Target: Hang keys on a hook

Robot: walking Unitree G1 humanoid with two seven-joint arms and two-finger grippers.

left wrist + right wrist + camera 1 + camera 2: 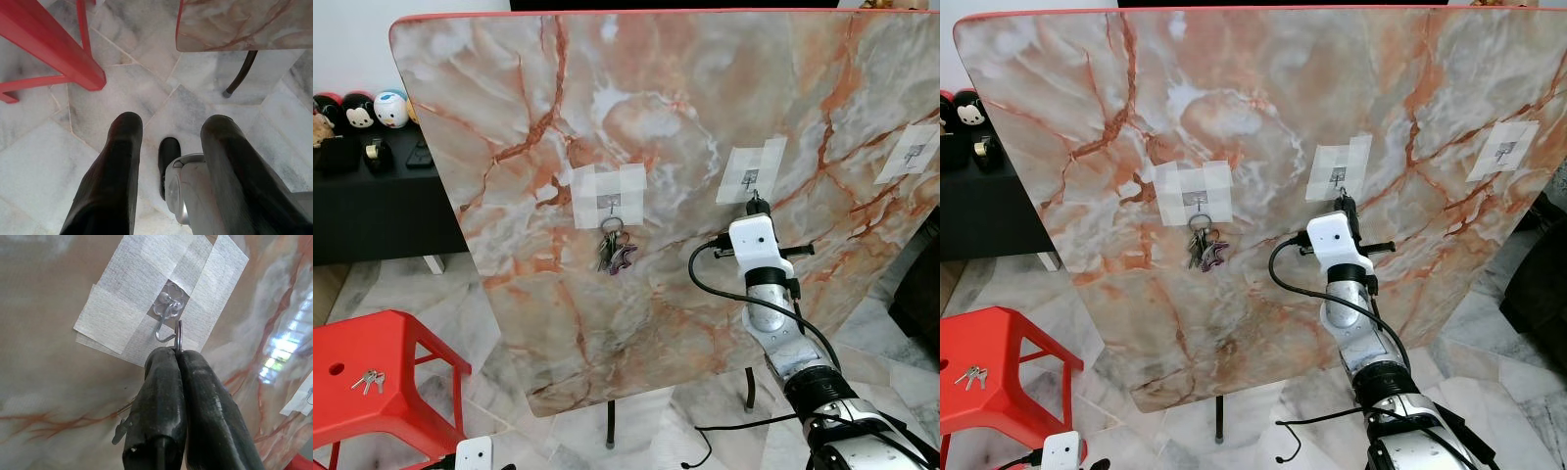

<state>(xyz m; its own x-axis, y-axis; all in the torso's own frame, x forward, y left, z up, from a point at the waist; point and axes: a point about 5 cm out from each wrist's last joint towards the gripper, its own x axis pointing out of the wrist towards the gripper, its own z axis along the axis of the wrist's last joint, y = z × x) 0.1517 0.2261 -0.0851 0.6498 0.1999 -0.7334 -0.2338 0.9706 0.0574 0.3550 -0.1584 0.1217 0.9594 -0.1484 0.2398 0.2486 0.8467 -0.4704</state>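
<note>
Right wrist view: the right gripper (176, 355) pinches a key ring (179, 335) just at the hook's (166, 330) 3 o'clock tip. Better to lift the ring over the tip, then lower. Taped board (509, 117) lies close behind; open room toward 6 o'clock. Left gripper (168, 161) hangs spread.

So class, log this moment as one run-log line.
right gripper: shut on key ring, at middle hook | left gripper: open, idle | ring: not yet hooked
</note>
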